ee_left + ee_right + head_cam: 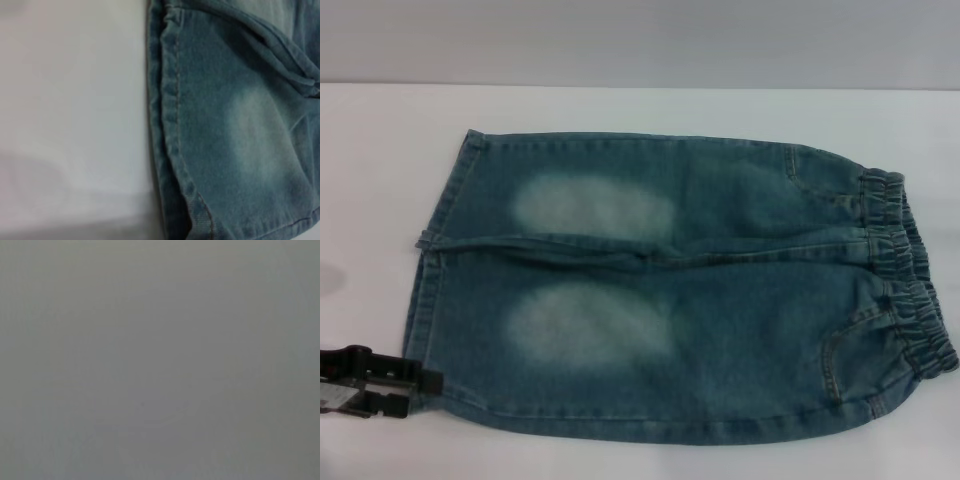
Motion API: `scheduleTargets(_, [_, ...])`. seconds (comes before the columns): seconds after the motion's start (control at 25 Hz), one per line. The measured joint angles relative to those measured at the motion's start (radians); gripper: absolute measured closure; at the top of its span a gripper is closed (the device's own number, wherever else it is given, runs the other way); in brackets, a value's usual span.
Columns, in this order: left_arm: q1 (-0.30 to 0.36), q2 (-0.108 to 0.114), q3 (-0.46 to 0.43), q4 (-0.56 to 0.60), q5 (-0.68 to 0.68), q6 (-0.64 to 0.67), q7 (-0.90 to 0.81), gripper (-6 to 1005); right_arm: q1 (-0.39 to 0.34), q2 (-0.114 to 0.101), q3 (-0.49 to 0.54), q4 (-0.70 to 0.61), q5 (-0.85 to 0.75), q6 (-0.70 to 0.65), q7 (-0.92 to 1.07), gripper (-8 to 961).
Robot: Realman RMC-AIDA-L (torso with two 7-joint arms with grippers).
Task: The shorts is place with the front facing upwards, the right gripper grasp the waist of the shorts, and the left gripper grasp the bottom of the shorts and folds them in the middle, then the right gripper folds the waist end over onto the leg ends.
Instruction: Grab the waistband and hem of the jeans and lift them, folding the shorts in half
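Observation:
The blue denim shorts [660,290] lie flat on the white table [370,170], with two faded patches on the legs. The waist of the shorts [905,270], a ruffled elastic band, points right. The bottom of the shorts [428,290], two straight leg hems, points left. My left gripper [420,382] sits low at the near left, its black tip at the corner of the nearer leg hem. The left wrist view shows that stitched hem [167,100] running beside bare table [70,110]. No part of the right gripper shows in any view.
White table surface surrounds the shorts on the left, far side and right. A grey wall [640,40] rises behind the table's far edge. The right wrist view is a plain grey field with nothing recognisable in it.

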Motion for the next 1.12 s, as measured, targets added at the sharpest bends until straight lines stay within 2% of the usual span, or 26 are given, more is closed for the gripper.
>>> scheduleTargets(0.36, [-0.022, -0.003, -0.006, 0.0, -0.005, -0.014, 0.007, 260, -0.001, 0.0, 0.0, 0.002, 0.0, -0.001, 0.0, 204])
scheduleTargets(0.68, [-0.041, -0.017, -0.006, -0.001, -0.006, -0.03, 0.016, 263, -0.003, 0.001, 0.001, 0.002, 0.0, -0.002, 0.0, 204])
scheduleTargets(1.12, [-0.058, -0.019, -0.007, -0.002, -0.007, 0.007, 0.016, 267, -0.006, 0.002, 0.0, 0.008, 0.002, -0.002, 0.0, 204])
